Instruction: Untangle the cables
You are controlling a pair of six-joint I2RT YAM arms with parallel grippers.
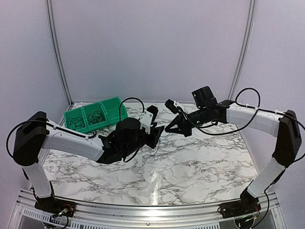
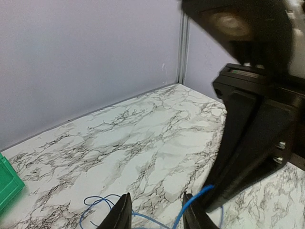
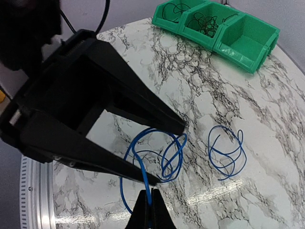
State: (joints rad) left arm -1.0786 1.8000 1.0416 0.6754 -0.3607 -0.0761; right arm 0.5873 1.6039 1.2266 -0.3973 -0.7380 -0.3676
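Over the middle of the marble table (image 3: 267,119), a looped blue cable (image 3: 167,164) hangs pinched in the closed right gripper (image 3: 148,207) and threads the left gripper (image 2: 156,205)'s spread jaws, with one blue coil (image 3: 227,153) lying apart beside it and the black tangles (image 3: 208,20) in the green bin (image 3: 238,47) seemingly still to do.

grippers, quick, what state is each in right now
Left gripper: open, nothing clamped.
Right gripper: shut on the blue cable.

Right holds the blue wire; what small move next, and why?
Probably close the left gripper on the blue wire: its loops sit between the left's open fingers, and the right gripper is shut on it. Then both arms could pull the loops open.
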